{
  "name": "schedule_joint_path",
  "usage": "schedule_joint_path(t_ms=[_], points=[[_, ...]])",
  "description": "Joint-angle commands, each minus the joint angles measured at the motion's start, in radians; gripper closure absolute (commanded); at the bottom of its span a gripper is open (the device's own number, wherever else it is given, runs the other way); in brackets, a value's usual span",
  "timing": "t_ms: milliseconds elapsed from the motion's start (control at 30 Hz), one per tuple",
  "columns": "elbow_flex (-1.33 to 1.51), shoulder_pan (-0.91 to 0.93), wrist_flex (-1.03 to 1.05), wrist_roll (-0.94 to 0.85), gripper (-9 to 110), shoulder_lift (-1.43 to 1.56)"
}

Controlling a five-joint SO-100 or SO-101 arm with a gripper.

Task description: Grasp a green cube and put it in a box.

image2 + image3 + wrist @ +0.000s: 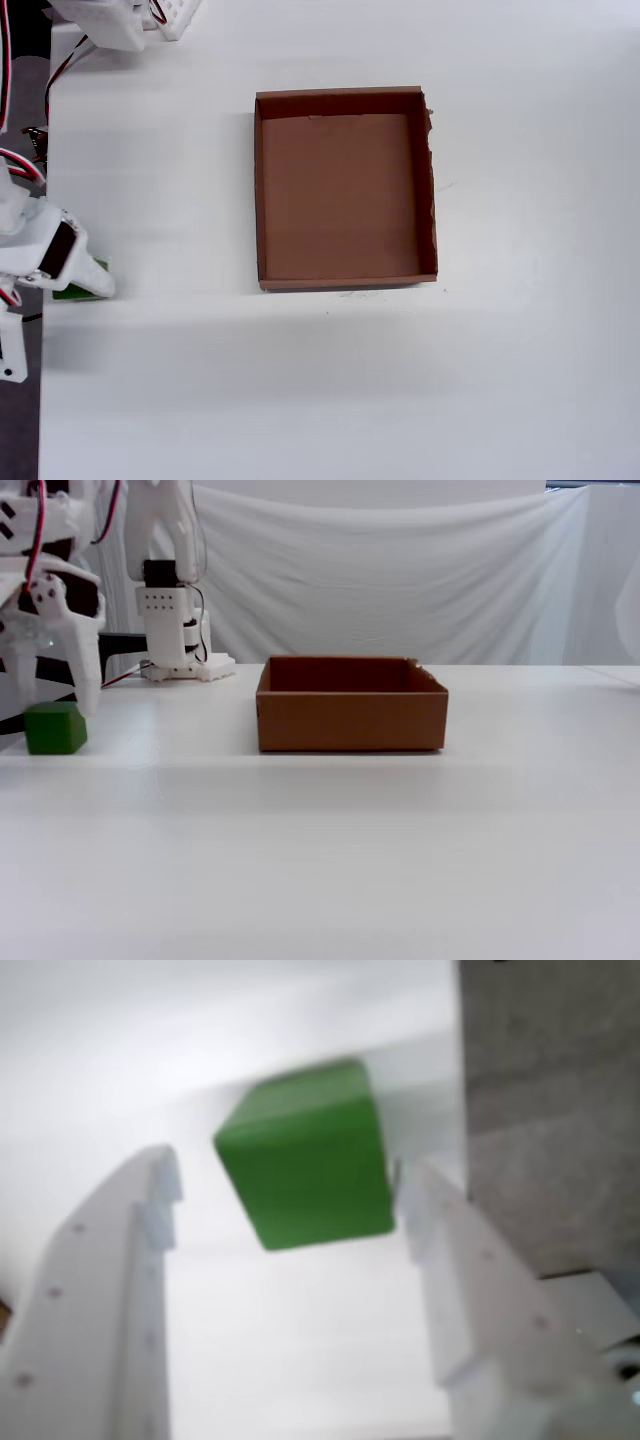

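In the wrist view the gripper (290,1200) has its fingers spread apart, the green cube (305,1155) between their tips. Overhead, the cube peeks out at the table's (300,380) left edge, well left of the box (346,280). The fixed view shows the cube resting on the table, far left.

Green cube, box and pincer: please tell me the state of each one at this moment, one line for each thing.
green cube: resting on the table near its edge, not lifted, outside the box.
box: upright, open on top, empty inside.
pincer: open, its two fingers on either side of the green cube; contact with the cube cannot be told.
table: white surface, carrying the box and the cube.
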Motion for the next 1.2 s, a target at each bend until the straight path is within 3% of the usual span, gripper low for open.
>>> schedule_joint_path(t_ms=[0, 767, 1167], points=[[-0.025, -0.009, 0.003, -0.025, 76, 0.008], [-0.017, -0.025, -0.012, -0.025, 86, -0.055], [-0.086, -0.081, 0.130, 0.058, 90, 0.054]])
